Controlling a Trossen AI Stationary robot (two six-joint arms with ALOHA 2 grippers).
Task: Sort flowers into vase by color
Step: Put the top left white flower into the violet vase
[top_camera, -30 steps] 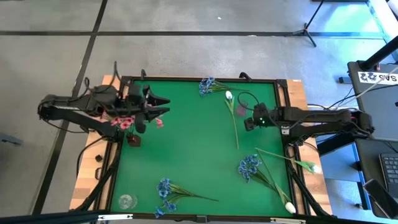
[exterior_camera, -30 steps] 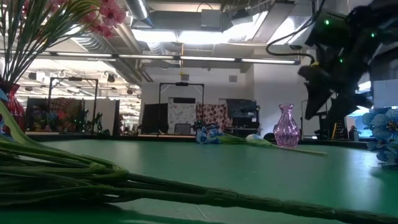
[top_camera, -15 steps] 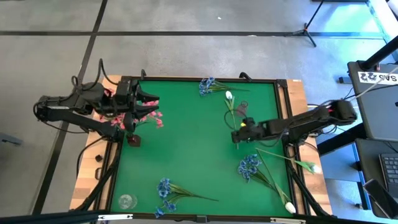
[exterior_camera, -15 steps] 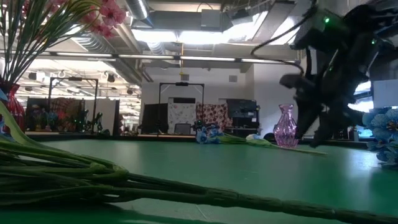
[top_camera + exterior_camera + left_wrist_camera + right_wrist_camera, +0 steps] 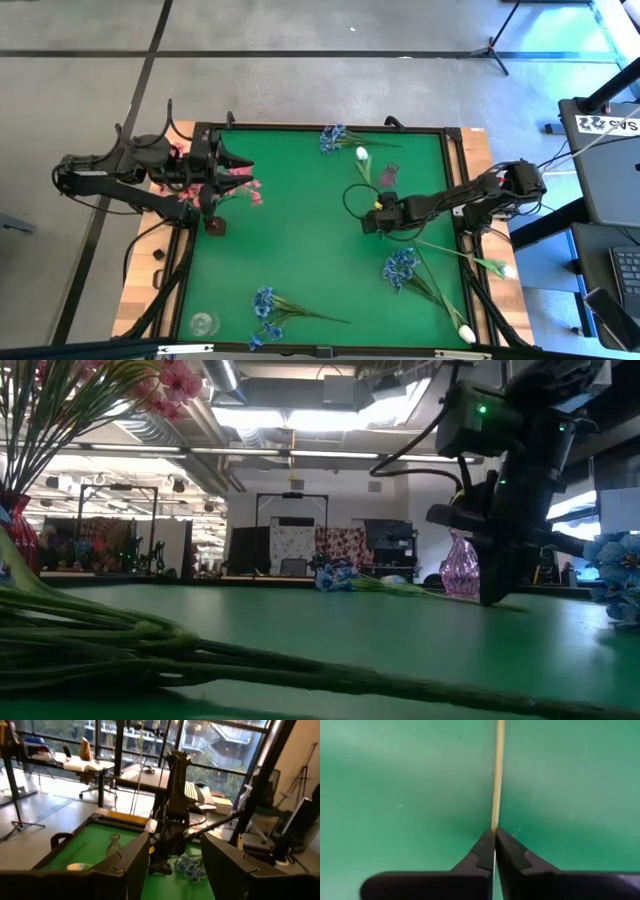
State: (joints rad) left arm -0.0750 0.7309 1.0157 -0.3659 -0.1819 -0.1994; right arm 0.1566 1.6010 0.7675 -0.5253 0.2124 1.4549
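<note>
Right pincer [image 5: 494,836] pinched shut on the white tulip stem [image 5: 497,775], low on the tabletop [image 5: 300,230], bud [image 5: 361,154] beyond its tips: low grip for lifting. Left pincer [image 5: 172,865] open, empty, above pink flowers' vase [image 5: 214,225].

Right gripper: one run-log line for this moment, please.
right gripper: shut on white tulip stem, at mat level | left gripper: open, raised beside pink flowers | phase: grasp

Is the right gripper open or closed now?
Closed. In the right wrist view the right gripper has its fingers pressed together on the thin stem of the white flower.
</note>
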